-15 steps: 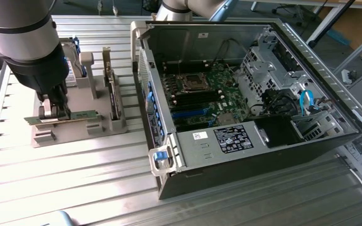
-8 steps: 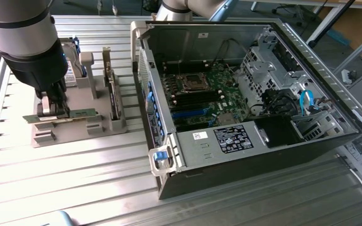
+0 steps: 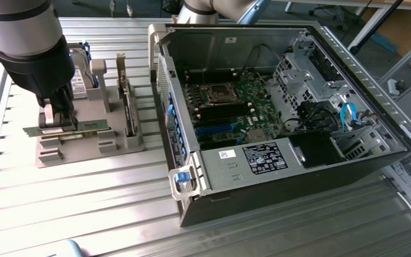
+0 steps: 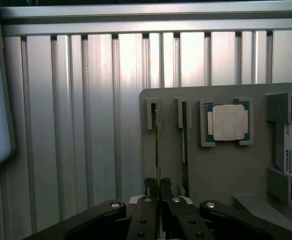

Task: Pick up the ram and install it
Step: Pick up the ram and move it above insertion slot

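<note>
Clamping the ram (image 3: pixel 84 127) edge-on, my pincer (image 3: pixel 53 125) is closed on it (a thin green stick) at the grey holder (image 3: pixel 84 151). The open computer case (image 3: pixel 213 198) stands beside.

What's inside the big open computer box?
Inside the computer box lies a green board with black and blue slots, cables and a metal cage. The cage and a black box cover whatever sits beneath them.
</note>
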`<state>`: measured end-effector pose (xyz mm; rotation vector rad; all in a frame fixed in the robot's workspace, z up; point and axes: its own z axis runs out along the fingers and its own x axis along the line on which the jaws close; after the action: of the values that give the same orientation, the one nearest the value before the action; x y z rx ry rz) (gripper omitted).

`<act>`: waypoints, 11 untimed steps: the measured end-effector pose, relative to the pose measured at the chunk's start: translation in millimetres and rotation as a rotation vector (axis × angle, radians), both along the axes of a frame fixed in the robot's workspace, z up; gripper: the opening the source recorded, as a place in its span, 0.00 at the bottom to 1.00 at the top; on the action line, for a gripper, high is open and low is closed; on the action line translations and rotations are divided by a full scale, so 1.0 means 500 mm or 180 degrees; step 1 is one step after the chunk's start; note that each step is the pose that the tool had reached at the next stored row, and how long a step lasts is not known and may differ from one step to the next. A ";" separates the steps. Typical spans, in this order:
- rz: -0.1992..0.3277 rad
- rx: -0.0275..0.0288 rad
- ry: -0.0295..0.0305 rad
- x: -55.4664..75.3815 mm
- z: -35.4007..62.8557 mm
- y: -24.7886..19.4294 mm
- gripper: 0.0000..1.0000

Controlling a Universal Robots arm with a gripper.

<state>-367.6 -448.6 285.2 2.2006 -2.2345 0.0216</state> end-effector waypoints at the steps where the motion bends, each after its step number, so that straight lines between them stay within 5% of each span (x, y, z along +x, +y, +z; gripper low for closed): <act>1: 0.0000 0.0000 0.0000 0.000 0.003 0.0000 0.13; 11: 0.0000 -0.0001 0.0000 0.000 0.033 0.0000 0.13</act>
<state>-367.5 -448.6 301.5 2.2005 -2.2344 0.0220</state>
